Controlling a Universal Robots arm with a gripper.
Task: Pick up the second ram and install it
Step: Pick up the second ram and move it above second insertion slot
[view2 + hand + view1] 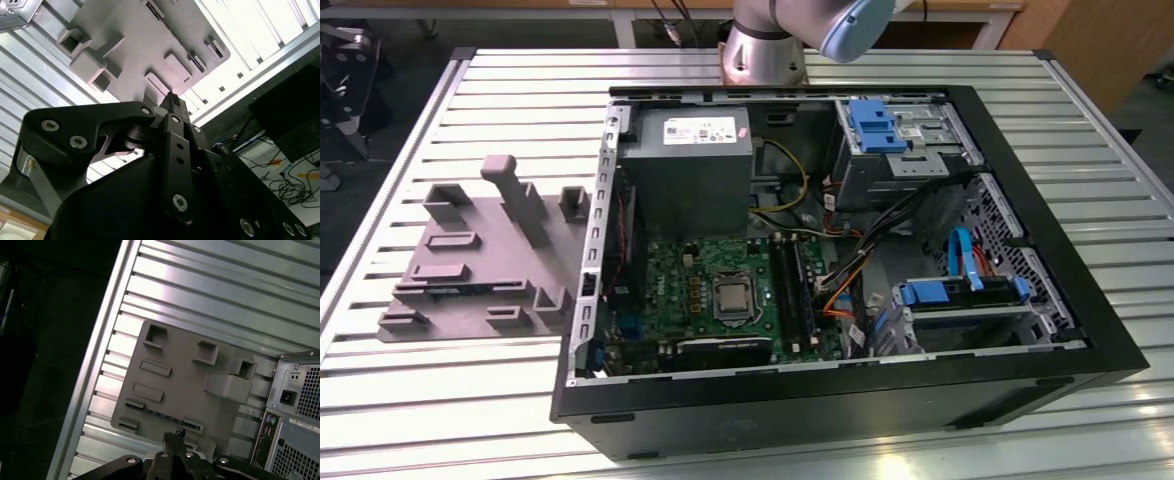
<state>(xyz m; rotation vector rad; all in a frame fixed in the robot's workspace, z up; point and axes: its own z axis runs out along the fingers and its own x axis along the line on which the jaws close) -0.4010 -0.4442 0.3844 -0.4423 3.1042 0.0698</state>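
In the first wrist view, a thin dark strip that looks like the second ram (pixel 167 417) stands edge-on in a slot along one edge of the grey fixture block (pixel 180 372). My gripper (pixel 175 434) hangs high above that edge, well clear of the strip. Its fingers are together with nothing between them. In the second wrist view the black gripper (pixel 172 100) points at the same fixture block (pixel 135 45). In the exterior view the long black memory slots (pixel 794 290) lie on the green motherboard (pixel 687 285) inside the open computer case (pixel 854 395).
The case lies on its side on a slatted metal table (pixel 480 400), with the fixture (pixel 480 260) at the exterior view's left of it. The power supply (pixel 683 170), drive cages (pixel 901 140) and loose cables (pixel 854 270) crowd the case. The arm's base (pixel 767 45) stands behind it.
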